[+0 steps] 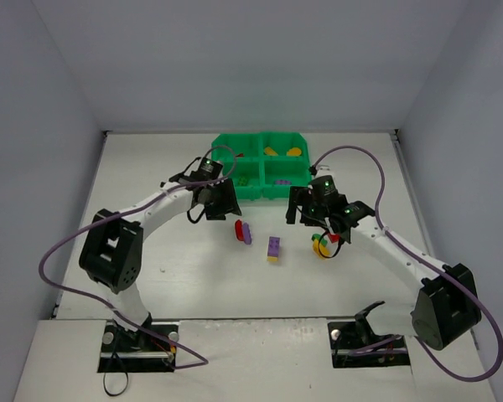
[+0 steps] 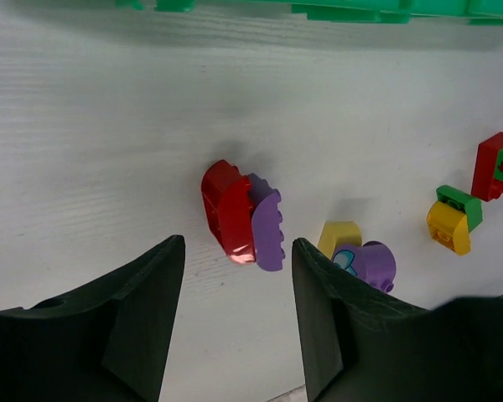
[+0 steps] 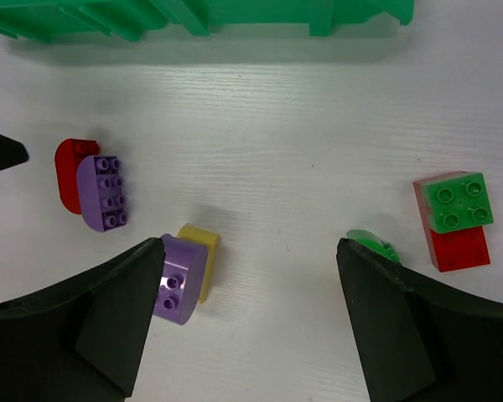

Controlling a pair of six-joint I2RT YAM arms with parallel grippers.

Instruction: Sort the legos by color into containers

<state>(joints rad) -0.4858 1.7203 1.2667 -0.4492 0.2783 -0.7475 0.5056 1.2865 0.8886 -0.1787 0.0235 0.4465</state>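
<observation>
Since the red lego [image 2: 225, 208] touches a purple lego [image 2: 268, 222] on the counter [image 2: 101, 126] at frame centre, the left pincer [image 2: 236, 244] — spread, hovering above — risks lifting both and misfiling one colour. Also: right pincer [image 3: 251, 247] spread, empty; green tray [image 1: 261, 167] upper centre, overhead view.

Left end effector [image 2: 237, 251] at frame bottom, two dark fingers [image 2: 142, 327] spread, nothing gripped. In line with the gap: red brick [image 2: 225, 208] on its side, purple brick [image 2: 268, 224] pressed against its right face. Right of these, yellow brick [image 2: 339, 237] touching a purple rounded piece [image 2: 374, 263], both partly hidden by the right finger. Further right, yellow-and-green pair [image 2: 451, 222]; beyond it, red-and-green pair [image 2: 496, 166] at frame edge. White tabletop [image 2: 92, 151]. Green tray [image 2: 360, 10] edge along the top.
</observation>
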